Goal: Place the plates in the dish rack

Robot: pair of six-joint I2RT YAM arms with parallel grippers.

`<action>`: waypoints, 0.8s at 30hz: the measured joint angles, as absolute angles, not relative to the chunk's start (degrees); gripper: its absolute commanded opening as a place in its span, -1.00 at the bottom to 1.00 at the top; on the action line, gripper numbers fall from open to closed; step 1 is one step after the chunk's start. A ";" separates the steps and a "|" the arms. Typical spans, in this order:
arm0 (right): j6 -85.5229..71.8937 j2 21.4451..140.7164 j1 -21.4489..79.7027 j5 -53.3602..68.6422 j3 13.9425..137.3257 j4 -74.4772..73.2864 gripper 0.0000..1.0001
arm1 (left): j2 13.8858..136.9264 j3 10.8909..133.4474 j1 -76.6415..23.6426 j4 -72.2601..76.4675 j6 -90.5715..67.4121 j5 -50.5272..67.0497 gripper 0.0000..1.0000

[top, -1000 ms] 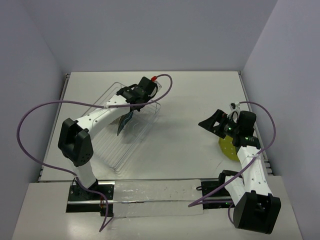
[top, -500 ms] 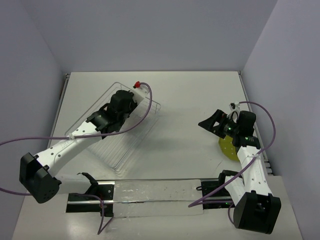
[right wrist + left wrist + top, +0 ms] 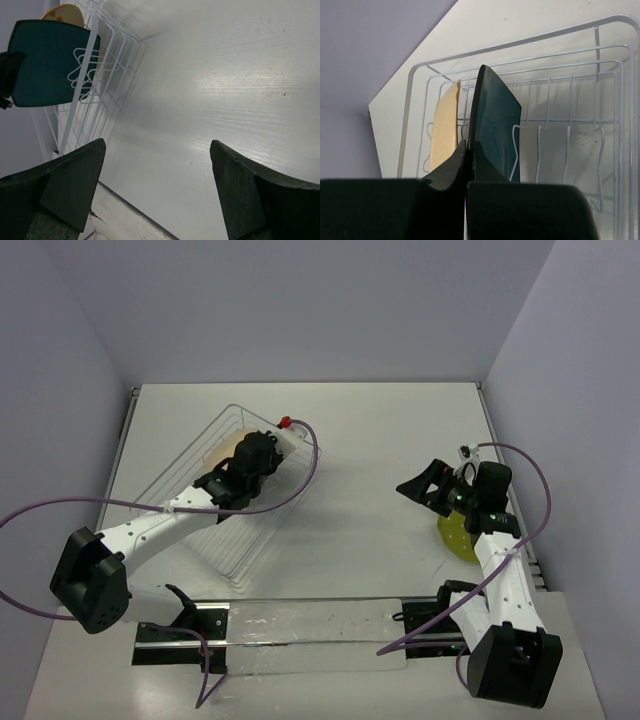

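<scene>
Teal plate (image 3: 495,125) and cream plate (image 3: 445,125) stand on edge in the rack (image 3: 570,55), left hand (image 3: 468,150) pinching the teal plate. A third, the yellow plate (image 3: 453,538), lies flat on the table (image 3: 380,430); right hand (image 3: 156,145) open.

The top camera looks down from high at the near edge onto the whole table (image 3: 380,440). The left wrist camera sits close against the dish rack (image 3: 596,50); the right wrist camera sees that rack from farther off.
</scene>
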State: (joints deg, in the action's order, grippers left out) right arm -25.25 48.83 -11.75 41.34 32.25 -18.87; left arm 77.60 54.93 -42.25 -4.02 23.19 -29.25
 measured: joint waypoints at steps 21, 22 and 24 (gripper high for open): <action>-24.99 48.14 -11.49 41.10 32.25 -18.90 0.86 | 78.62 59.03 -42.24 -13.70 16.79 -27.41 0.77; -24.99 48.12 -11.49 41.10 32.25 -18.90 0.86 | 78.67 59.30 -42.24 -14.29 16.62 -26.84 0.78; -25.00 48.10 -11.49 41.10 32.25 -18.90 0.86 | 78.67 59.71 -42.29 -15.09 16.49 -25.78 0.80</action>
State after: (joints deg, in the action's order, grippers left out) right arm -25.00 48.10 -11.49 41.10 32.25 -18.90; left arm 78.67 59.71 -42.29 -15.09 16.49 -25.78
